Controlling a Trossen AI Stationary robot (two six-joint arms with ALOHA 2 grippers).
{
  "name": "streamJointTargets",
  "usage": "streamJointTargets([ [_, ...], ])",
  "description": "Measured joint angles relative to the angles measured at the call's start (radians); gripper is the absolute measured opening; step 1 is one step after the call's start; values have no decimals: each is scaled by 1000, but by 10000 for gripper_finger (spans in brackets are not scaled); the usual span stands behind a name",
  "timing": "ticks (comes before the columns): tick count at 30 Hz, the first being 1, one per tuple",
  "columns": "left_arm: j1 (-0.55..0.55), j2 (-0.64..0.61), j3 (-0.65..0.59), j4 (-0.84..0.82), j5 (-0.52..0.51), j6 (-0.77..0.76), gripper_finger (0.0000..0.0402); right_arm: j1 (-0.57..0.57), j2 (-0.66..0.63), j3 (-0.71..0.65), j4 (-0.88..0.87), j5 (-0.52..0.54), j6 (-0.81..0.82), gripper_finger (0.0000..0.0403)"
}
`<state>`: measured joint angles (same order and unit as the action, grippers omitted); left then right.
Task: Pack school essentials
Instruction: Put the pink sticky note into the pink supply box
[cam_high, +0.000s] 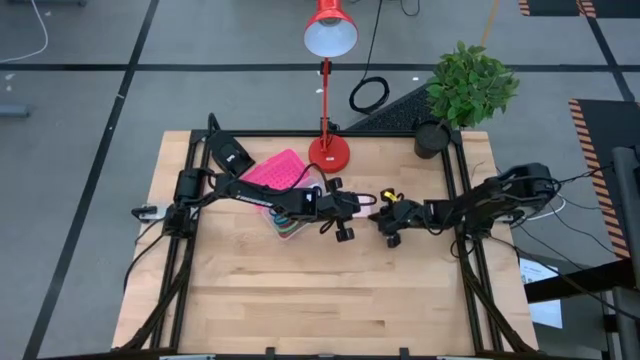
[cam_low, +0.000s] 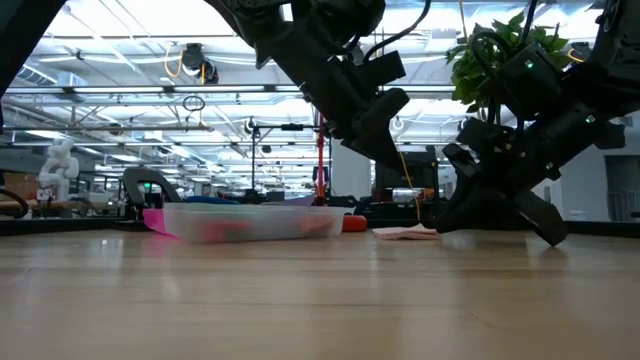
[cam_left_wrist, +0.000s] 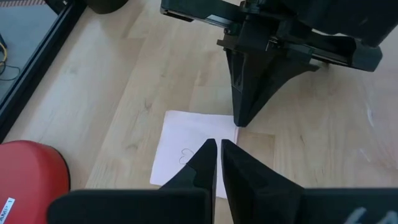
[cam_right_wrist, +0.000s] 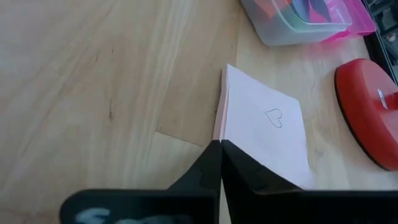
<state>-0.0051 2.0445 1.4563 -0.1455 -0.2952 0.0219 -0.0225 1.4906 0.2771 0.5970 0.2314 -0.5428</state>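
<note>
Two pincers meet over one pale pink sticky-note pad (cam_right_wrist: 264, 134) lying flat on the table (cam_high: 330, 300), between the lamp's red base (cam_high: 329, 153) and the potted plant's side of the table, just beside the clear box (cam_right_wrist: 298, 22) with its pink lid swung open. The pad looks light and thin, a small stack of paper sheets: soft at the top leaf, stiffer as a block, and likely to slide on the smooth wood if pushed sideways. I would take it by one edge, with a finger under the stack and one on top, so the whole block lifts and not just a single sheet.

It is square, faintly pink along its side, with a small heart drawn on the top sheet.

From the left wrist view, the left pincer (cam_left_wrist: 217, 149) has its fingers pressed nearly together, tips in the air well above the pad, holding nothing that I can see. From its own camera, the right pincer (cam_right_wrist: 219, 152) is likewise closed to a sliver at the pad's edge; whether it grips any paper is hidden.
</note>
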Motion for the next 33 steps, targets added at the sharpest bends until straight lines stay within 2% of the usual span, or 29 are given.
streamJointTargets([
  [7,-16,8,-1,23,25,43,41,17,-64,-3,-27,4,-7,0],
  [12,-26,58,2,103,33,77,102,18,-115,-3,-65,4,4,0],
  [14,-25,83,-4,77,18,82,129,18,-138,-2,-78,4,8,0],
  [16,-25,107,0,123,-1,86,153,18,-161,-1,-104,4,20,0],
  [20,-24,125,3,167,-39,85,183,18,-200,-1,-129,3,23,0],
  [33,-16,195,1,236,6,95,191,15,-232,-2,-140,5,33,0],
])
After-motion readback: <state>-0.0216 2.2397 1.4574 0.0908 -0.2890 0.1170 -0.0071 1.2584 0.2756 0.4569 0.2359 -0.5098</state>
